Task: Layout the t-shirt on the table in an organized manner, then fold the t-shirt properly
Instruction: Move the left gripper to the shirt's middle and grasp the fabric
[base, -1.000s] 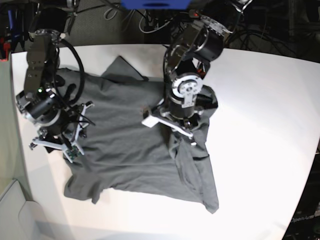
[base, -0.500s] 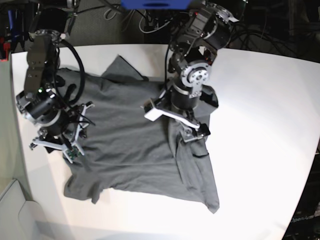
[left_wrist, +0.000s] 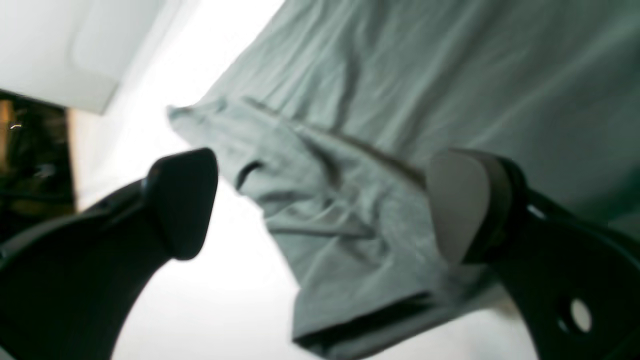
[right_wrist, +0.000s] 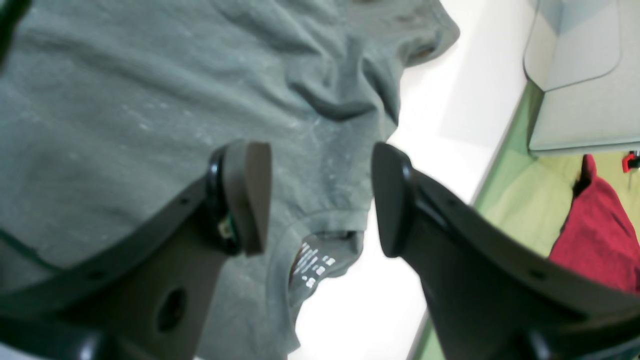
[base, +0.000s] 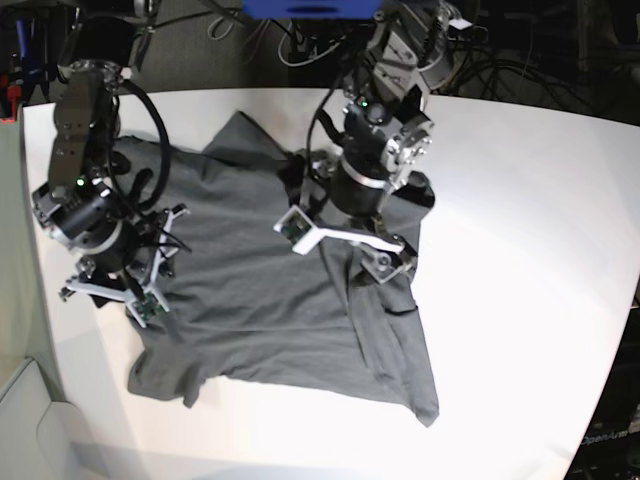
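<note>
Our left gripper (base: 340, 240) hangs with its jaws spread wide and nothing between them, well above the bunched right-hand part of the t-shirt (base: 260, 290) — we'd guess that's to get clear of the wrinkled fold under it before going for a fresh hold. Our right gripper (right_wrist: 320, 200) has its jaws parted too, clamping nothing, sitting over the collar edge with the printed neck label (right_wrist: 312, 262). The shirt lies spread but rumpled across the table (base: 520, 250), one side doubled over, so we reckon we're mid-layout — folding comes later.
</note>
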